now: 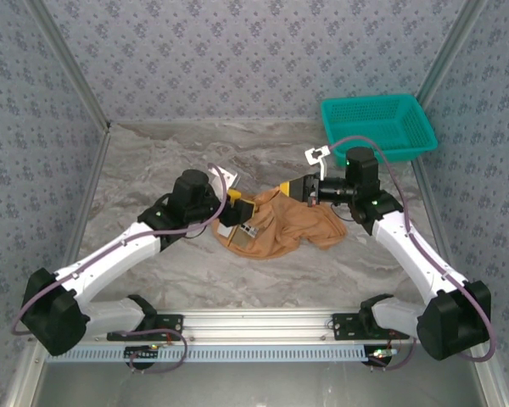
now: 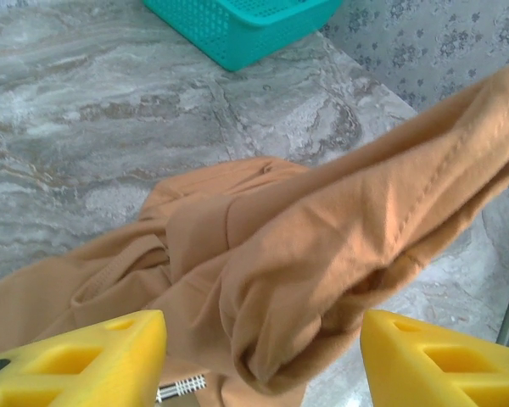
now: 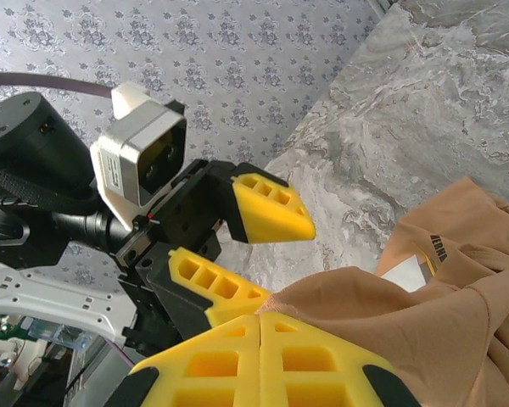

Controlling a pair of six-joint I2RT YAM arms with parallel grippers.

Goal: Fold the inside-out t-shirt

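Note:
The inside-out t-shirt [image 1: 277, 229] is an orange-tan bunch on the marble table [image 1: 153, 161], between the two arms. My right gripper [image 1: 290, 188] is shut on the shirt's upper right edge. In the right wrist view its yellow fingers [image 3: 261, 315] meet on a raised fold of the shirt [image 3: 382, 314], and a white label [image 3: 407, 270] shows further down. My left gripper [image 1: 240, 203] is at the shirt's upper left and stands open. In its own view the gripper [image 2: 263, 365] has a drooping fold of shirt [image 2: 322, 246] hanging between the spread fingers [image 2: 93, 360], apart from both.
A teal plastic basket [image 1: 377, 125] stands at the back right corner, and also shows at the top of the left wrist view [image 2: 237, 21]. Patterned walls close in the table on three sides. Bare marble lies left of the shirt and in front of it.

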